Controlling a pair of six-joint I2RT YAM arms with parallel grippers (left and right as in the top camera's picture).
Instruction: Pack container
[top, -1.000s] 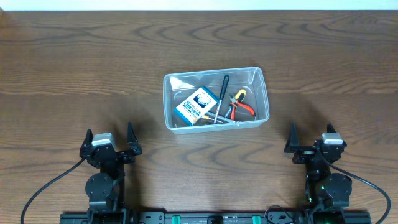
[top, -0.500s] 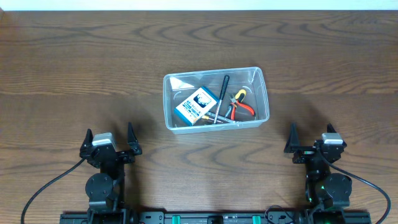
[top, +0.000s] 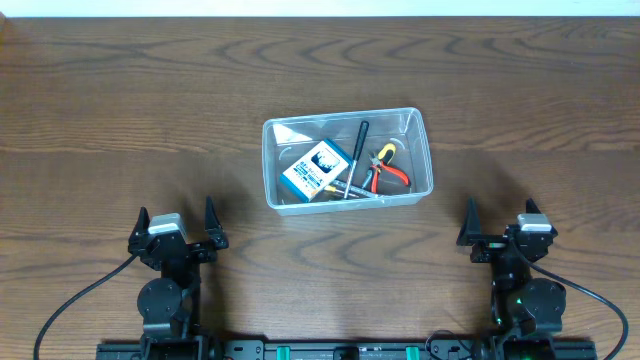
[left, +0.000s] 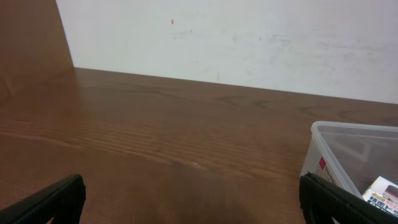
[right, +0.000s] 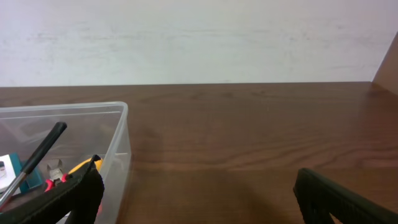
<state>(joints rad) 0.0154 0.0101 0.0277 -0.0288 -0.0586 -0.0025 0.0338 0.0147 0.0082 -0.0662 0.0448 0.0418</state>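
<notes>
While nothing has moved since a second ago, the container (top: 345, 113) sits at the centre of the table (top: 100, 100), the left gripper (top: 176, 210) at seven o'clock and the right gripper (top: 500, 208) at five o'clock, both spread wide, holding nothing.

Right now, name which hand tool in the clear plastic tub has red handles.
The small pliers at the right end of the clear plastic tub; the slim screwdriver beside them has a black handle.
</notes>
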